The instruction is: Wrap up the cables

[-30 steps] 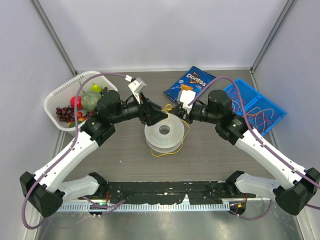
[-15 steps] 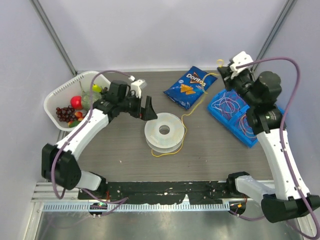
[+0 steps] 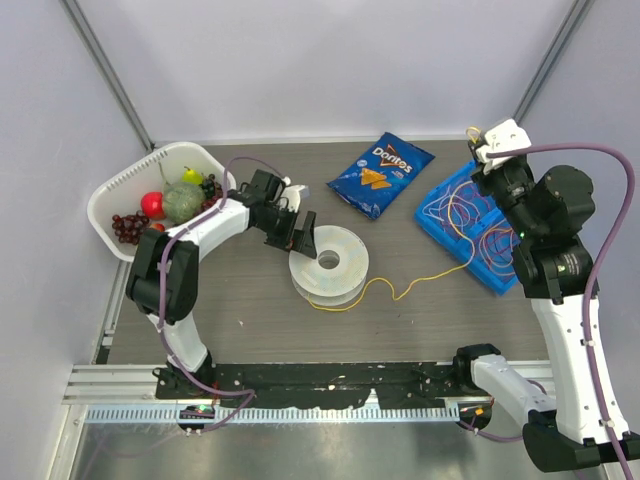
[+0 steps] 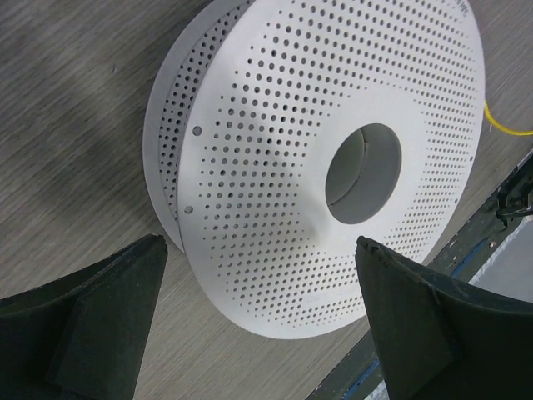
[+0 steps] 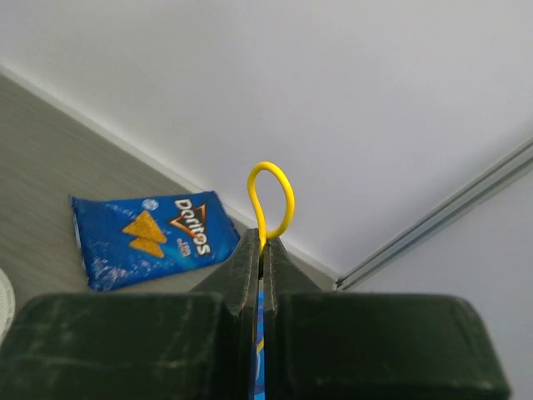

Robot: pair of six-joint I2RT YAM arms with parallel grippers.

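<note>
Yellow cable (image 3: 420,282): slack line on table (image 3: 240,290), leaving near rim of spool (image 3: 330,265), running toward its 3 o'clock, then rising past blue tray (image 3: 437,222) to right gripper (image 5: 262,242).
Left gripper (image 4: 260,246): fingers spread wide at spool's 10 o'clock, holding nothing; contact unclear.
Right gripper: raised at far right, pressed together on cable, short loop beyond tips.
Risks: thin pinch slips under pull; unheld spool drags or tips if line tightens; slack snags other cables (image 3: 495,245) in tray.

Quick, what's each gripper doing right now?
Left gripper: open, holding nothing, by the spool.
Right gripper: closed on the yellow cable.
</note>
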